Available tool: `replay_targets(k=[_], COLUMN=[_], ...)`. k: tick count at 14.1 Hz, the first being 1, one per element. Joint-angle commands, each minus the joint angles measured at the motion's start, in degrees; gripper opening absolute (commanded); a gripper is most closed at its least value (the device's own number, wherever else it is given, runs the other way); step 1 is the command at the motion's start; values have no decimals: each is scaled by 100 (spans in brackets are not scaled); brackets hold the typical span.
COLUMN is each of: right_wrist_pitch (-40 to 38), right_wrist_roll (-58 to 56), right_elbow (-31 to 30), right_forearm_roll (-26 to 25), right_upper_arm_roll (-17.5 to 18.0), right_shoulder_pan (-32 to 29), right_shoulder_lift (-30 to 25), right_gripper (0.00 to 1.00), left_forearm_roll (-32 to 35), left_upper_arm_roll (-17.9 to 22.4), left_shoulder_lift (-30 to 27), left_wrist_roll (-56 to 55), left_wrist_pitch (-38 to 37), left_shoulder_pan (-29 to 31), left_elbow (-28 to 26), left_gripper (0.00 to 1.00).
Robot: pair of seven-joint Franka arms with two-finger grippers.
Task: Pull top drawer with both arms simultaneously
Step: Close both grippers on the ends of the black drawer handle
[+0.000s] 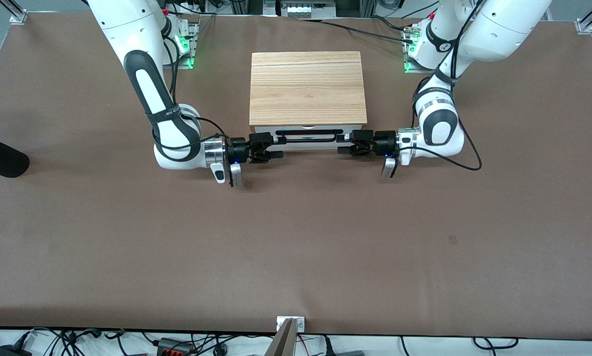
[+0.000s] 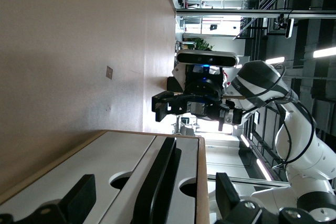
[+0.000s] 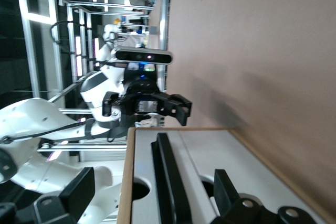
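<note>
Open right gripper [image 1: 275, 147] at black handle [image 1: 306, 136]

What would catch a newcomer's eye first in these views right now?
The two pincers facing each other at either end of the black bar handle on the top drawer: the right pincer and the left pincer, both with fingers spread open around the handle's ends. Above them sits the light wood cabinet, in the middle of the brown table, drawer shut.

Brown table [image 1: 296, 237], wooden cabinet [image 1: 307, 89] standing on it midway between the two arm bases, its drawer front between the two grippers
</note>
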Motion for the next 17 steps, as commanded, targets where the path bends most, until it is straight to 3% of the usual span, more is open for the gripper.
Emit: replay_targets(k=[1, 4, 7, 9, 10, 11, 14, 17], right_wrist_pitch=[-554, -715, -688, -662, -662, -653, -600, -583], right_wrist_roll=[-336, -477, -486, -495, -495, -495, -504, -495], right_elbow=[-249, -250, -223, -144, -135, -144, -144, -135], right_forearm_roll=[284, 293, 539, 635, 740, 776, 776, 768], right_upper_arm_roll=[54, 54, 54, 63, 63, 63, 55, 54], right_shoulder_pan=[-18, -54, -1, 51, 104, 131, 166, 166], right_shoulder_lift=[42, 182, 227, 297, 323, 332, 411, 420], right_gripper=[100, 100, 100, 89, 70, 66, 63, 63], left_forearm_roll=[-230, -230, -222, -222, -222, -222, -222, -213], left_upper_arm_roll=[-105, -123, -184, -184, -176, -184, -175, -184], left_shoulder_lift=[-101, -118, -83, -83, -83, -83, -66, -83], left_wrist_roll=[177, 185, 659, 695, 695, 695, 704, 704], left_wrist_pitch=[-78, -87, -96, -96, -96, -96, -96, -113], left_shoulder_pan=[77, 51, 24, 33, 33, 51, 77, 95], left_elbow=[-191, -252, -261, -261, -261, -261, -261, -261], left_gripper=[97, 85, 57, 44, 37, 33, 27, 13])
